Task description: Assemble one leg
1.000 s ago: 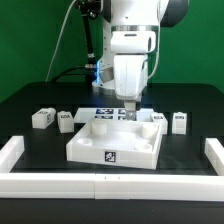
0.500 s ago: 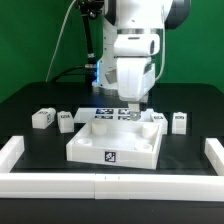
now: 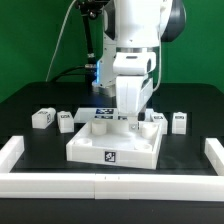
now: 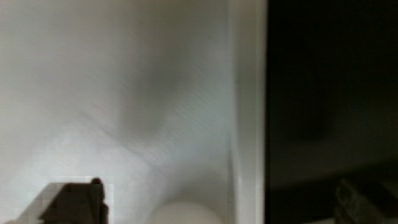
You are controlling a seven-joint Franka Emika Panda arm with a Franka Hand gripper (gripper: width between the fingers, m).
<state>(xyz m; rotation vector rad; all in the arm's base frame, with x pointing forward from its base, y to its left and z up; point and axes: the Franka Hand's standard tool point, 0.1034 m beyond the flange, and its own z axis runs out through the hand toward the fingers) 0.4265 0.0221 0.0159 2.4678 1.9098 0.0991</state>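
Note:
Several legs lie on the black table: two at the exterior view's left (image 3: 41,118) (image 3: 66,120) and two at its right (image 3: 157,117) (image 3: 178,122). Each is a small white block with a tag. My gripper (image 3: 133,122) is low over the far right part of the large white square panel (image 3: 112,150). In the wrist view the dark fingertips (image 4: 71,202) stand wide apart, astride the panel's white wall (image 4: 246,110), with the gripper (image 4: 217,205) empty. One finger is over the white panel, the other over the black table.
The marker board (image 3: 100,113) lies behind the panel. White rails run along the left (image 3: 12,152), right (image 3: 212,152) and front (image 3: 110,184) of the work area. A cable hangs at the back left.
The gripper has come down from above the marker board to the panel's far right part. The legs and the panel have not moved.

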